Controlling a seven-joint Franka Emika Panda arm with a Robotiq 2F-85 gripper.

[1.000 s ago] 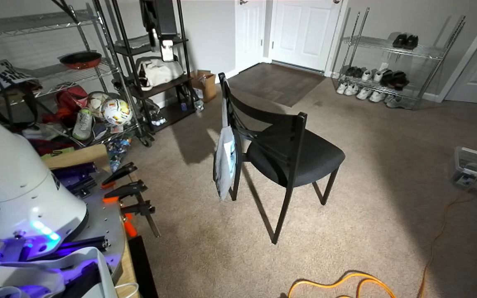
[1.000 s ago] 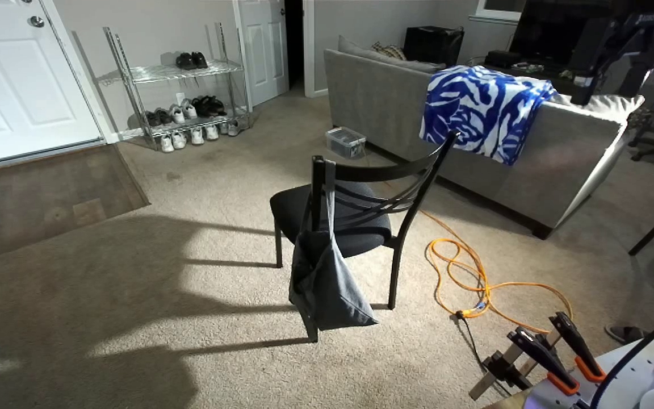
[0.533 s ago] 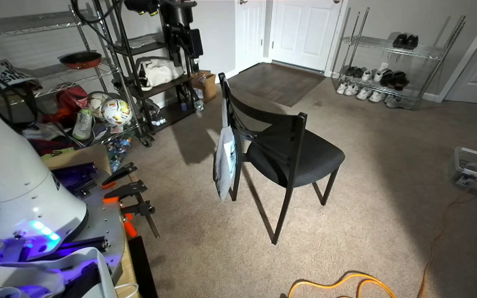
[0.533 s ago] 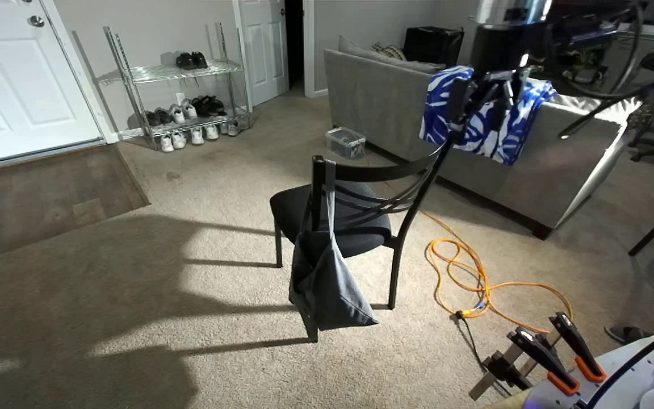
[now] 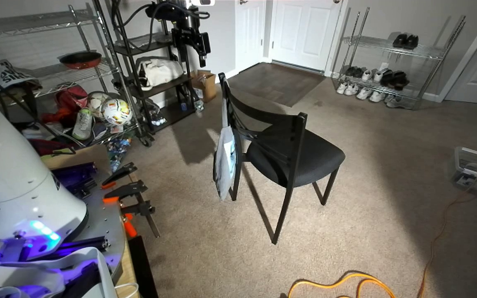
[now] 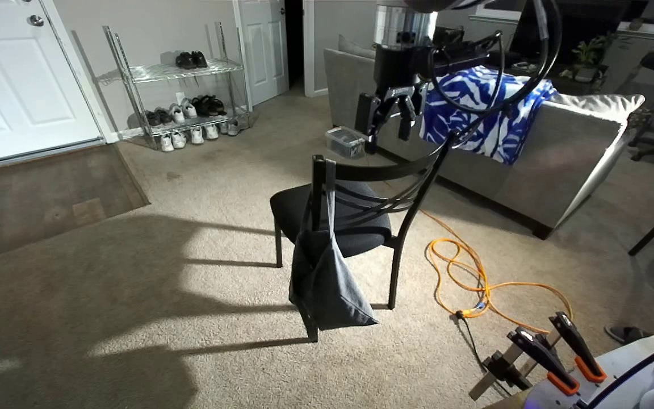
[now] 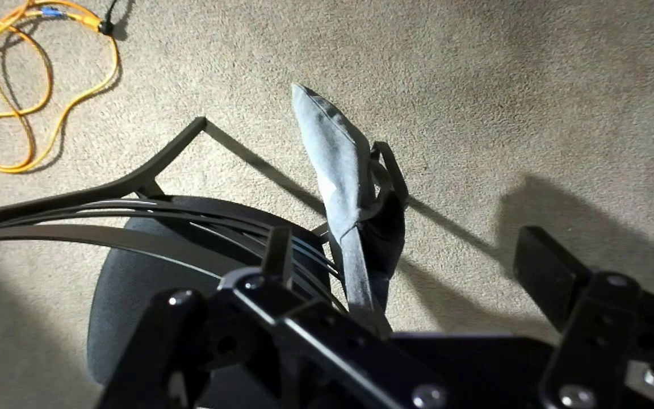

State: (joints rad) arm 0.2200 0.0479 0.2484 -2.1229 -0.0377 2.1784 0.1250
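My gripper (image 7: 412,258) is open, its two fingers wide apart with nothing between them. It hangs above and beside the black chair's back, apart from it, as an exterior view also shows (image 6: 388,136). In another exterior view the gripper (image 5: 193,58) shows in front of the dark shelf. The black chair (image 5: 317,157) stands upright on the carpet. A grey cloth bag (image 6: 335,284) hangs by its strap from one upright of the chair back. In the wrist view the bag (image 7: 332,147) and strap (image 7: 355,264) lie below the gap between the fingers, nearer the left finger.
Metal clamps (image 5: 126,190) stick out from the robot's table edge. An orange cord (image 6: 486,284) lies on the carpet. A grey sofa (image 6: 372,96) with a blue and white blanket (image 6: 474,108) stands behind the chair. Loaded shelves (image 5: 168,82) stand by the wall. A clear bin (image 5: 474,167) is on the floor.
The arm has swung in: the gripper has come into clear view and moved from the sofa's end to above the chair back. The chair and bag have not moved.
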